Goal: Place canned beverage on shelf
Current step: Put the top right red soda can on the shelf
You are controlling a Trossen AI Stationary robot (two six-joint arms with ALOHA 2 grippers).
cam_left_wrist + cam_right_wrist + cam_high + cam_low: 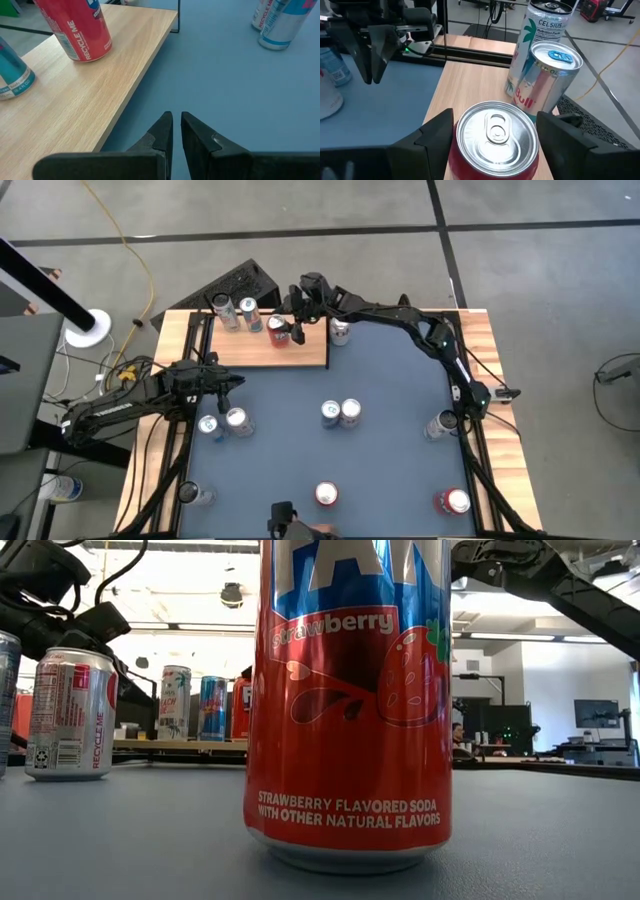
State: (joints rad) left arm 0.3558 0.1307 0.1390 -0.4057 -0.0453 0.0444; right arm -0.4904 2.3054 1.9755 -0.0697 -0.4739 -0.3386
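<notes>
A red can [495,135] with a silver top stands on the shelf [270,348], a light wood board at the table's far left. My right gripper [495,131] reaches over the shelf from the far right and is shut on that can. Behind it on the shelf stand a tall white can [542,30] and a silver can [552,75]. My left gripper [176,131] hangs shut just off the shelf's near edge over the blue tabletop, holding nothing. My right gripper pinches the red can between its two fingers, one on each side of the wall just below the top rim [456,142]. The fingers come slanting slightly down from the table's far right. The can stays upright, and its base [92,52] appears to rest on the shelf board.
Loose cans stand on the blue tabletop: a pair in the middle [341,413], a pair at the left [222,423], one beside the shelf [340,332], one at the right [440,423], several along the near edge, among them a red strawberry can [350,700].
</notes>
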